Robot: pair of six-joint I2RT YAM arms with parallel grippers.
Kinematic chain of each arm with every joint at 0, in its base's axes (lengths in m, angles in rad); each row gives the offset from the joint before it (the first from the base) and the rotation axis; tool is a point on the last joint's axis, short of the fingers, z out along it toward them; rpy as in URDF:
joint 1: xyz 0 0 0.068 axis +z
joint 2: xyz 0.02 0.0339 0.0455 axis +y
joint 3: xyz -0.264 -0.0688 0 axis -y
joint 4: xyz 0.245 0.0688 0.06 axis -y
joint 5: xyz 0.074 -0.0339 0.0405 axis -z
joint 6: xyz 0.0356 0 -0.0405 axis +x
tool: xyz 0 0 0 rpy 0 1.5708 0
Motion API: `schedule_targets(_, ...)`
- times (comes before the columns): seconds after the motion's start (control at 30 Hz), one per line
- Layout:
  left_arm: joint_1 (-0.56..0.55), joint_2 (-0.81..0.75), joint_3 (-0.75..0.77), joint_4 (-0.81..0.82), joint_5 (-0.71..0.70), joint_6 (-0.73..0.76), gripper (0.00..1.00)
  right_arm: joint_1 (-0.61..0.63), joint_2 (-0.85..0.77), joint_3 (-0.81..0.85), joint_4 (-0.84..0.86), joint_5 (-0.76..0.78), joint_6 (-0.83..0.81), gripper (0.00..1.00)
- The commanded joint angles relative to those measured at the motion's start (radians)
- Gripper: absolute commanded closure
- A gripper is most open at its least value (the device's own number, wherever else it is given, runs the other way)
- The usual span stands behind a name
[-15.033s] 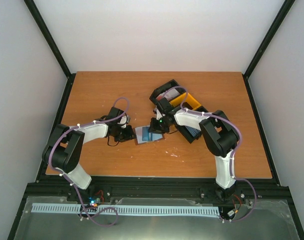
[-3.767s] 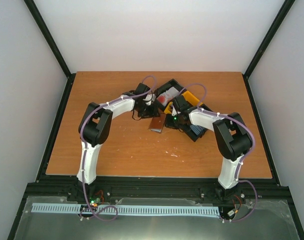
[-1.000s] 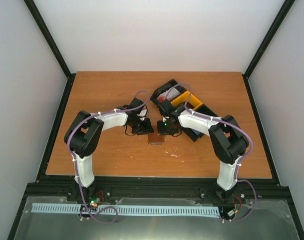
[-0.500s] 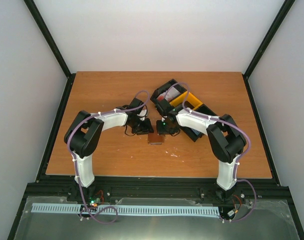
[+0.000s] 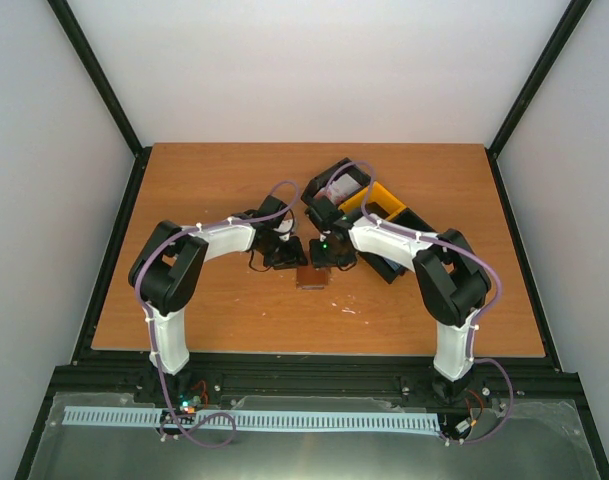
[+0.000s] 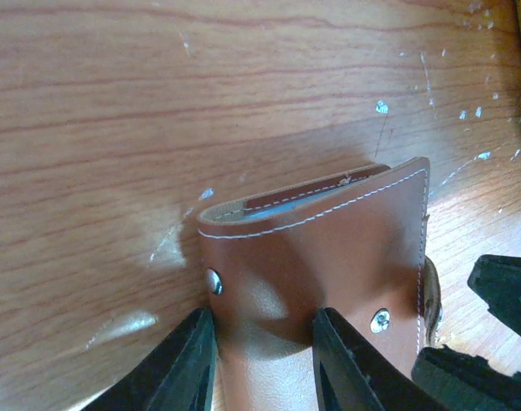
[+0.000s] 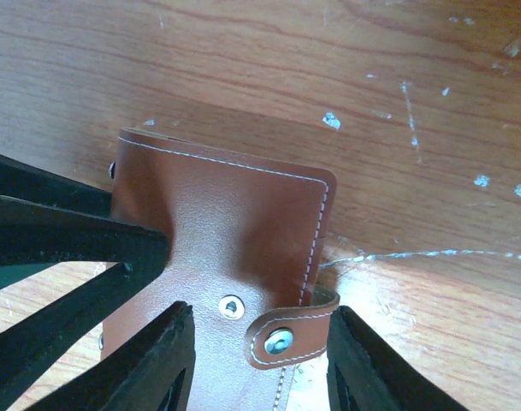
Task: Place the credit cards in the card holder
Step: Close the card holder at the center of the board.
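Note:
The card holder (image 5: 311, 277), a brown leather wallet, lies folded shut on the table between my two grippers. In the left wrist view the card holder (image 6: 328, 248) shows a pale blue strip inside its fold. My left gripper (image 6: 264, 360) is partly open; one finger is at the wallet's left edge and the other rests on its face. My right gripper (image 7: 260, 360) is open, astride the snap tab (image 7: 286, 338), which curls over the wallet's edge and lies beside the stud (image 7: 232, 306). A white and red credit card (image 5: 334, 192) lies in the black bin.
A black bin (image 5: 321, 180) and a yellow bin (image 5: 384, 205) stand just behind the right gripper (image 5: 328, 256), with another black bin (image 5: 389, 268) under the right arm. The left gripper (image 5: 287, 257) is close to the right one. Bare wood shows to the left and front.
Over the last second the right gripper has shifted slightly left over the wallet. The left arm and the wallet have stayed put. Earlier the wallet lay open.

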Motion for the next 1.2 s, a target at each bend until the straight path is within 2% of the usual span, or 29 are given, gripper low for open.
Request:
schedule_targets(0.0,-0.007,0.098,-0.041,-0.064,-0.073,0.026,0.66,0.015,0.038,0.025,-0.014,0.019,0.006,0.59)
schedule_targets(0.2,-0.008,0.095,-0.044,-0.067,-0.073,0.026,0.67,0.018,0.058,0.027,-0.033,0.058,0.01,0.69)
schedule_targets(0.37,-0.007,0.092,-0.042,-0.069,-0.071,0.026,0.67,0.019,0.039,0.042,-0.05,0.068,0.018,0.86)
schedule_targets(0.5,-0.008,0.087,-0.045,-0.067,-0.069,0.025,0.67,0.019,0.006,0.048,-0.06,0.069,0.027,0.91)
schedule_targets(0.63,-0.008,0.087,-0.05,-0.063,-0.063,0.025,0.67,0.019,-0.007,0.037,-0.064,0.062,0.035,0.91)
schedule_targets(0.77,-0.008,0.086,-0.053,-0.06,-0.061,0.024,0.67,0.019,-0.009,0.022,-0.065,0.062,0.036,0.79)
schedule_targets(0.87,-0.008,0.086,-0.055,-0.056,-0.057,0.023,0.67,0.02,-0.008,0.017,-0.07,0.061,0.035,0.77)
schedule_targets(1.17,-0.008,0.089,-0.052,-0.055,-0.055,0.023,0.67,0.019,-0.017,0.006,-0.066,0.054,0.038,0.95)
